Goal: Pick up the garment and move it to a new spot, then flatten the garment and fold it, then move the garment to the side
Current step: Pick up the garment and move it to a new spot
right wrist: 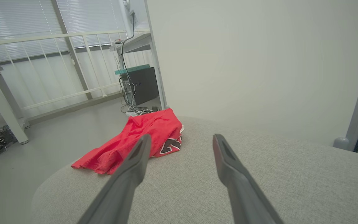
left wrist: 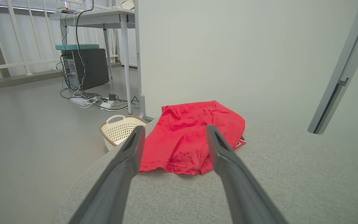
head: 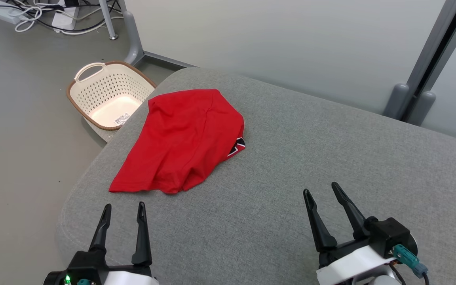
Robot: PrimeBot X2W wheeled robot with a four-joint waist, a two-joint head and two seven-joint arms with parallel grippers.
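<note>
— How far along were you at that moment?

— Hardly anywhere, by my reckoning. The big grey padded surface (head: 311, 166) took up most of the head view. The red garment (head: 180, 138) lay on it, left of centre and toward the top, rumpled and doubled over on itself. One of its edges ran close to the surface's left rim. Nothing about it looked flattened or neatly folded.

— So the pick-up wasn't done?

— I judged not. I couldn't tell whether that was its first spot or a new one. The flattening, the fold and the move to the side all looked left to do.

— Anything beside it?

— A cream perforated basket (head: 109, 95) stood on the floor at the upper left, just past the surface's edge and near the garment's far corner.

— And your claws?

— Both were released and held nothing. My left gripper (head: 124, 205) sat at the lower left with its fingers spread, just short of the garment's near hem. In my left wrist view the cloth showed between the two fingers, apart from both. My right gripper (head: 320, 188) was at the lower right, spread as wide, over bare grey fabric and well apart from the cloth.

— Smallest detail?

— A black-and-white trim patch (head: 237, 146) peeked out from under the garment's right edge.
</note>
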